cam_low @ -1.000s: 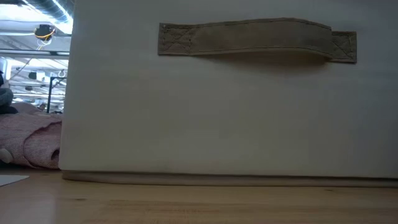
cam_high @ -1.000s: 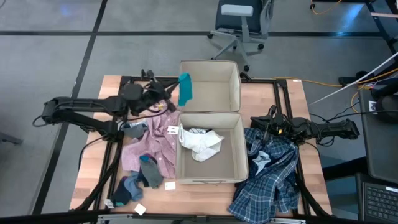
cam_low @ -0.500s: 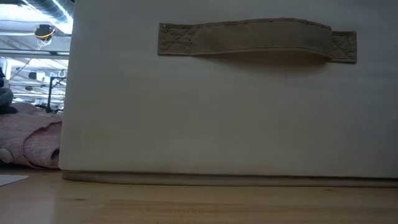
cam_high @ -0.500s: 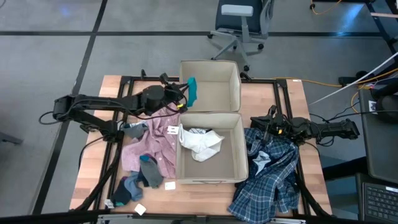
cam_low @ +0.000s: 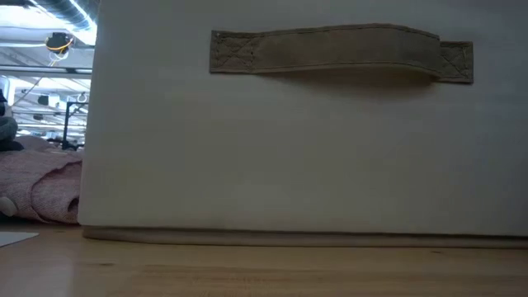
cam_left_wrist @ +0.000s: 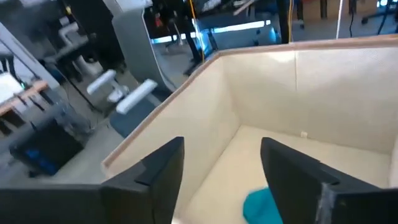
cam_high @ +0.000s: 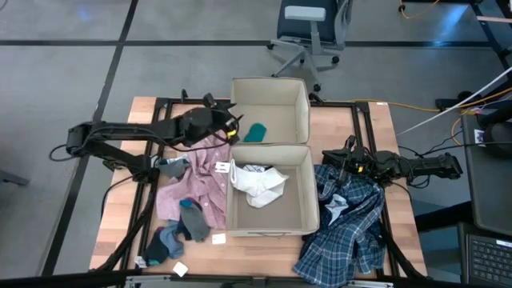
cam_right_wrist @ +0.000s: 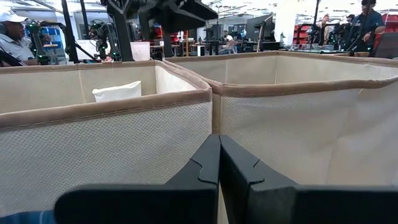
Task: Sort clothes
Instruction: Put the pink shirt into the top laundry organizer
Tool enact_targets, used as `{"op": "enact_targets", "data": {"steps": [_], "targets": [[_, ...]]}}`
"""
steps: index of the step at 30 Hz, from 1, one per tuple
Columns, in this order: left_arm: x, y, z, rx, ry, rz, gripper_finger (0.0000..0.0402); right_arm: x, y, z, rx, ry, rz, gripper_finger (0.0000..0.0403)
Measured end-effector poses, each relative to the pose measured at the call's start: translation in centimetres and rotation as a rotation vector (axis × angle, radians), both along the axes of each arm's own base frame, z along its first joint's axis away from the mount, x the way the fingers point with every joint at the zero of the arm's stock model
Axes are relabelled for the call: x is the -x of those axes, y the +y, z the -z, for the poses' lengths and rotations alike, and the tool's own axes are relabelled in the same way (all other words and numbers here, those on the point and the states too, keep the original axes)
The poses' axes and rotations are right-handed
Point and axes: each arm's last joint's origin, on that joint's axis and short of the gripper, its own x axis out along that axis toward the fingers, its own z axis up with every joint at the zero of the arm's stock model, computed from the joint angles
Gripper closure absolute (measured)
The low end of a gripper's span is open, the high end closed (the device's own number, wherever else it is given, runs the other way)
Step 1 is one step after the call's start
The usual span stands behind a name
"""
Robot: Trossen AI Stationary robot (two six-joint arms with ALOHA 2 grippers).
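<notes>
A teal sock lies on the floor of the far beige bin, near its left wall; the left wrist view shows the teal sock just beyond the fingers. My left gripper hovers open at that bin's left rim, empty, as seen in the left wrist view. The near bin holds a white top. A pink shirt and grey and blue socks lie left of it. A plaid shirt lies right. My right gripper rests shut beside the near bin.
In the low view the near bin's wall with its strap handle fills most of the picture, with the pink shirt beside it. Small white tags lie on the wooden table near its front edge. An office chair stands beyond the table.
My left gripper has moved toward the table's right edge and down, to the far bin's left rim. It has opened and let go of the teal sock, which hung from it before and has fallen onto the bin's floor.
</notes>
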Motion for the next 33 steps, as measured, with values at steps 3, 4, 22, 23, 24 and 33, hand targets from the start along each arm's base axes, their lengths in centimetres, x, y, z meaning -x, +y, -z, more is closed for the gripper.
{"op": "enact_targets", "data": {"steps": [3, 4, 22, 23, 24, 33], "targets": [[1.5, -0.9, -2.1, 0.072, 0.027, -0.001, 0.0186, 0.0, 0.0, 0.0, 0.000, 0.000, 0.000, 0.0395], [2.1, -1.3, -2.7, 0.099, 0.044, 0.001, 0.0185, 0.0, 0.0, 0.0, 0.000, 0.000, 0.000, 0.0395], [11.6, -6.2, -1.3, 0.633, 0.216, -0.044, 0.0183, 0.0, 0.0, 0.0, 0.021, 0.006, 0.000, 0.0395], [11.5, -6.4, -0.5, 0.650, 0.237, -0.039, 0.0183, 0.0, 0.0, 0.0, 0.021, 0.006, 0.000, 0.0395], [11.3, -6.5, 0.2, 0.664, 0.255, -0.033, 0.0183, 0.0, 0.0, 0.0, 0.021, 0.006, 0.000, 0.0395], [8.7, -7.6, 5.5, 0.724, 0.351, -0.020, 0.0183, 0.0, 0.0, 0.0, 0.021, 0.006, 0.000, 0.0395]]}}
